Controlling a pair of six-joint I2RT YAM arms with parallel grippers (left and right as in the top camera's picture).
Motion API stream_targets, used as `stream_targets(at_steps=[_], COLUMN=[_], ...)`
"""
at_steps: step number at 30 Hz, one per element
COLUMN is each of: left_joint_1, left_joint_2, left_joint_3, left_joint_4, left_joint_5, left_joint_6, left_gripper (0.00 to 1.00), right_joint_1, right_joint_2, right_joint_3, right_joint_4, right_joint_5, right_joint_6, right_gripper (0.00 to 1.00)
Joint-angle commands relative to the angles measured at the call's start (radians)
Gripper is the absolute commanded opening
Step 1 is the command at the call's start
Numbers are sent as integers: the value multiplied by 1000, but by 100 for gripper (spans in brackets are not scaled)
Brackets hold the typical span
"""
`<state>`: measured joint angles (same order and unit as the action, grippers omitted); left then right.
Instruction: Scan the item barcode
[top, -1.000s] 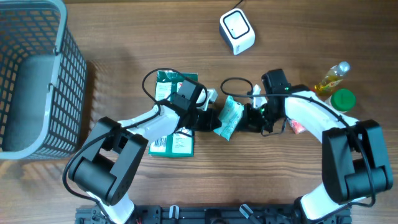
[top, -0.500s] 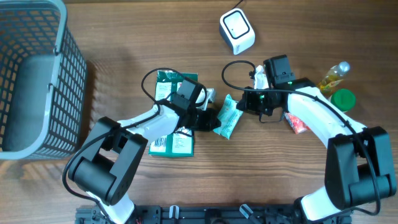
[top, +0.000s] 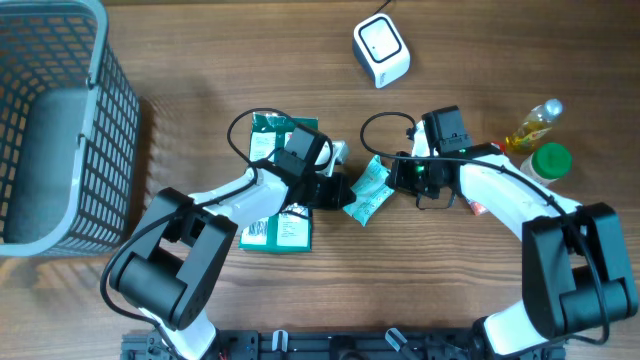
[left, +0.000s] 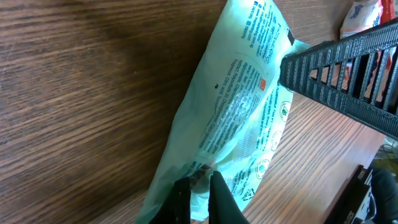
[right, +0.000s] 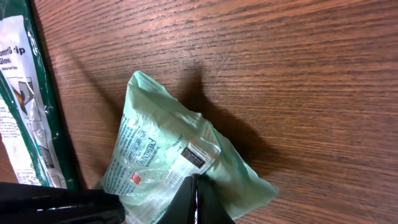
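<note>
My left arm reaches in from the lower left, stretched low across the counter toward the middle. The left claw is pinching the lower edge of the pale green packet. My right arm curls in from the lower right, its wrist bent back toward the centre. The right claw is pressed together with its tips right at the packet's other end, but I cannot tell whether any plastic is caught between them.

The packet lies tilted between the 2 claws, and its barcode label faces up in the right wrist view. The white scanner sits well apart from it, toward the far edge.

The gray mesh basket stands at the far left – its gray floor is all that I can make out inside.

Against half a second ago, the right claw has dropped back toward the packet and the packet's top has swung slightly – the left arm has not moved.
</note>
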<state>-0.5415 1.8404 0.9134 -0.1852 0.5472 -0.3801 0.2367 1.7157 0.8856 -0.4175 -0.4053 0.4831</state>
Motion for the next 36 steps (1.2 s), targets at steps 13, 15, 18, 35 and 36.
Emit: stream_targets(at_steps=[13, 15, 18, 35, 36], left_joint_1=[10, 10, 6, 55, 60], left_joint_2=[28, 28, 28, -92, -113], left_joint_3=[-10, -10, -11, 97, 112], left_joint_4=[-12, -12, -13, -204, -222], left_joint_5=[-79, -83, -114, -317, -317], left_joint_6=[-2, -2, -2, -2, -2], left_gripper=[4, 4, 4, 4, 4], right_joint_1=[-4, -4, -5, -5, -5], right_joint_2=[-3, -3, -3, -3, -3], right_joint_3=[-45, -72, -82, -82, -82], right_joint_4=[6, 41, 50, 51, 51], right_joint_5=[144, 150, 158, 158, 158], right_joint_6=[42, 58, 77, 77, 78], right_gripper=[4, 4, 4, 4, 4])
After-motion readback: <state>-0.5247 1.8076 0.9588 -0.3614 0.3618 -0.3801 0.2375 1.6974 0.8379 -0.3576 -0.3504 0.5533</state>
